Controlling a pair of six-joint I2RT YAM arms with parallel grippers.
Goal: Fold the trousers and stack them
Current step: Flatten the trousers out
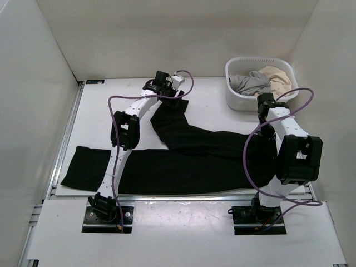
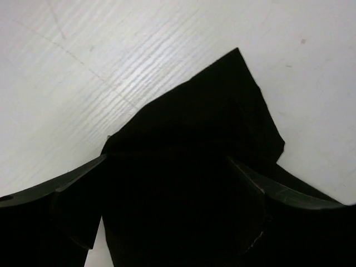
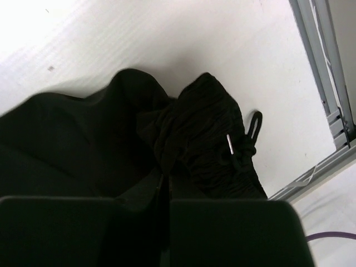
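Note:
The black trousers (image 1: 189, 161) lie spread on the white table. One leg runs left along the front edge; the other bends up toward the back. My left gripper (image 1: 177, 103) hovers over the end of that upper leg. In the left wrist view it (image 2: 178, 194) is open, with the pointed cuff (image 2: 222, 111) lying flat between its fingers (image 2: 278, 192). My right gripper (image 1: 268, 132) is at the waist end on the right. In the right wrist view it (image 3: 165, 194) is shut, pinching bunched black fabric beside the gathered waistband (image 3: 217, 144) and its drawstring (image 3: 253, 125).
A white basket (image 1: 233, 100) at the back right holds a grey garment (image 1: 250, 83) and a beige garment (image 1: 276, 78). White walls enclose the table on three sides. A metal rail (image 3: 328, 83) runs along the table's right edge, close to the waistband.

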